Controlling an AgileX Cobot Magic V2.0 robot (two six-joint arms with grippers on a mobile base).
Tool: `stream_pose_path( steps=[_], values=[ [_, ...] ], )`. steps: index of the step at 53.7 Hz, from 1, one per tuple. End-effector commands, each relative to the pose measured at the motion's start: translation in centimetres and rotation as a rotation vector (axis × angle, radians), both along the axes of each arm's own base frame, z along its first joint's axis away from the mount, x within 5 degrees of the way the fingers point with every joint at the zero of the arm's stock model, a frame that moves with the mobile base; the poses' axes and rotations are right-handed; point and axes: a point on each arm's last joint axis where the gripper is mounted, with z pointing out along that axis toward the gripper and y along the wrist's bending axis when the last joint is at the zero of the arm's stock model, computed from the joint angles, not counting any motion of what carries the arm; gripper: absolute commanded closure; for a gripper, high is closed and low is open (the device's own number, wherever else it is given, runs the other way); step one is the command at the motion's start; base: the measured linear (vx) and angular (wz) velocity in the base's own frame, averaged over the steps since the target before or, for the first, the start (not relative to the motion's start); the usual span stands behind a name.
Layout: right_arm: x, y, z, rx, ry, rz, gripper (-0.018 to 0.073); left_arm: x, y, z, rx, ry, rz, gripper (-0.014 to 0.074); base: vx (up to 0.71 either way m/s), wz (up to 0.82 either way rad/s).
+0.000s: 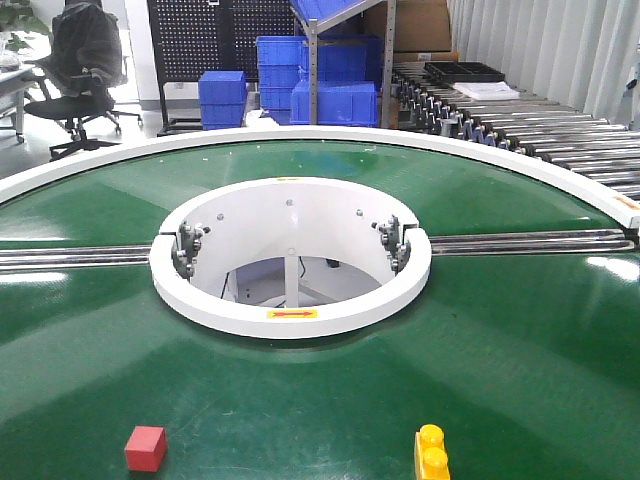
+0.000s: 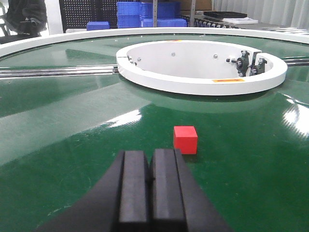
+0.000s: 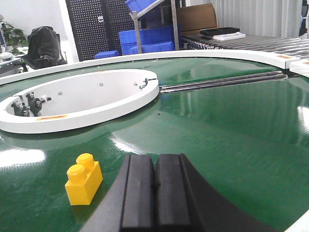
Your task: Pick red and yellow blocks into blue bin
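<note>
The red cube (image 1: 146, 448) rests on the green belt near the front left edge. In the left wrist view the red cube (image 2: 185, 139) lies just ahead and slightly right of my left gripper (image 2: 150, 155), which is shut with nothing between its pads. The yellow studded brick (image 1: 431, 455) sits at the front right. In the right wrist view the yellow brick (image 3: 83, 179) lies to the left of my right gripper (image 3: 155, 160), also shut and empty. Neither gripper touches a block. The blue bin is out of view.
A raised white ring (image 1: 290, 312) surrounds the hole at the middle of the round green belt (image 1: 520, 350). Metal rails (image 1: 70, 258) run out from it on both sides. Behind stand ribbed blue crates (image 1: 335, 100), a roller conveyor (image 1: 560, 130) and an office chair (image 1: 85, 70).
</note>
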Motion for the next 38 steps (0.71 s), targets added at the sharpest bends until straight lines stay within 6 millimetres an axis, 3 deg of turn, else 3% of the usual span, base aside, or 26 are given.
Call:
stream_pose_path(
  steps=[1,28,38],
  values=[
    [-0.1,0.0,0.7,-0.017,-0.092,-0.007,0.057,-0.1,0.1,1.4,-0.018,-0.111,0.016,0.0594,0.0,0.0],
    [-0.1,0.0,0.7,-0.017,-0.092,-0.007,0.057,-0.1,0.1,1.4,-0.018,-0.114,0.017,0.0594,0.0,0.0],
    [-0.1,-0.1,0.9,-0.008,-0.122,-0.008,0.057,-0.2,0.4,2.8,-0.029,-0.258,0.038,0.0594,0.0,0.0]
  ],
)
